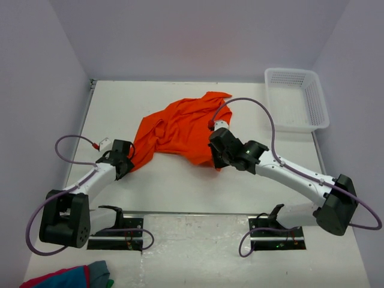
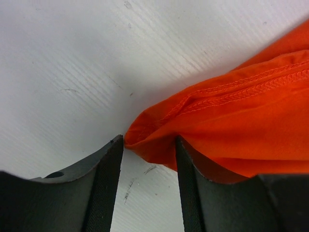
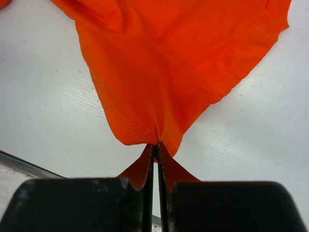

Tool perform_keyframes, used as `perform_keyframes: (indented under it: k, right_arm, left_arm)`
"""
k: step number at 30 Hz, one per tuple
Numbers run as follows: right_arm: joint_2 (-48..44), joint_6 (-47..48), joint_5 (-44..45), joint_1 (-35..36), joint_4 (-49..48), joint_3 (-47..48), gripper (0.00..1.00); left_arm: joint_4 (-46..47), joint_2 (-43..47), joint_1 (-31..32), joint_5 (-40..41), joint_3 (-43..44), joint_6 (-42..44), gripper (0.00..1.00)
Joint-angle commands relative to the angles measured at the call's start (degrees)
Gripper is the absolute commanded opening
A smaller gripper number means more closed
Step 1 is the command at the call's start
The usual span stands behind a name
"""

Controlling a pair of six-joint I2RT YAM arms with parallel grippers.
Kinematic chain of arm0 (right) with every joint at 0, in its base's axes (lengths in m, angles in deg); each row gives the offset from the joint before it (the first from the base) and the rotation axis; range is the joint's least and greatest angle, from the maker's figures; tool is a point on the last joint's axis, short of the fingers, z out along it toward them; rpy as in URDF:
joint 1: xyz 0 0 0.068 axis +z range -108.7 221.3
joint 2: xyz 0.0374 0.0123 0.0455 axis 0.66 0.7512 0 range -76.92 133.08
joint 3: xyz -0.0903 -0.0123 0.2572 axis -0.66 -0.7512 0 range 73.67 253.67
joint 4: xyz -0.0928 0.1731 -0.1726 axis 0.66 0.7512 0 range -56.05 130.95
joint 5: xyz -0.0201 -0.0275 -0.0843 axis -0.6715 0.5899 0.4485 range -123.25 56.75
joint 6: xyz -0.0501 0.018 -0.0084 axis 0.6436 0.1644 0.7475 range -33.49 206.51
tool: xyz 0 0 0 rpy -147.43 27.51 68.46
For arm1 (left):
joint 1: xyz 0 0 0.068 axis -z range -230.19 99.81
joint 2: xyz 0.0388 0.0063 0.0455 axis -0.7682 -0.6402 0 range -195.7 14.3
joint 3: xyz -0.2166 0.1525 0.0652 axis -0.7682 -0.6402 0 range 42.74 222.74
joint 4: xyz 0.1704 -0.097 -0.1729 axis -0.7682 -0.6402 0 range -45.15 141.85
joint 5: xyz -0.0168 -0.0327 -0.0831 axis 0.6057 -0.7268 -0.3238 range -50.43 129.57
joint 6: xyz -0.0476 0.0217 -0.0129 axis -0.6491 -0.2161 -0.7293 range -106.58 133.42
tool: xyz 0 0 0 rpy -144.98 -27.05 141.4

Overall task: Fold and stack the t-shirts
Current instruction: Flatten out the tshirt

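Note:
An orange t-shirt (image 1: 180,129) lies crumpled on the white table, mid-centre. My right gripper (image 1: 217,161) is shut on its near right hem; in the right wrist view the cloth (image 3: 164,72) is pinched between the closed fingers (image 3: 155,159). My left gripper (image 1: 126,170) is open at the shirt's near left corner. In the left wrist view a stitched hem corner (image 2: 159,140) lies at the fingertips, reaching from behind the right finger (image 2: 186,183) in between the jaws.
A white plastic basket (image 1: 298,99) stands at the back right. A red, blue and grey cloth bundle (image 1: 72,277) lies at the near left corner. Purple walls enclose the table on three sides.

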Motion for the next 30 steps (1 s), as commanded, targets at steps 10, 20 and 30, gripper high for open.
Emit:
perform_keyframes:
  k: [10,20,30]
  right_arm:
    - [-5.2,0.0,4.5,-1.9,5.2,1.8,0.0]
    - [-6.8,4.2,15.3,-11.2,11.4,12.1,0.0]
    - [-7.9,9.6,20.9,-18.2,12.1,27.0,0.0]
  left_arm:
    - [4.4,-0.1,-6.1,-5.9,0.4,3.6,0.0]
    - [-8.3,15.8,-6.0,-5.1,9.7,6.9,0.0]
    - [-10.4,27.2,-6.0,-8.8,28.4,12.1,0.0]
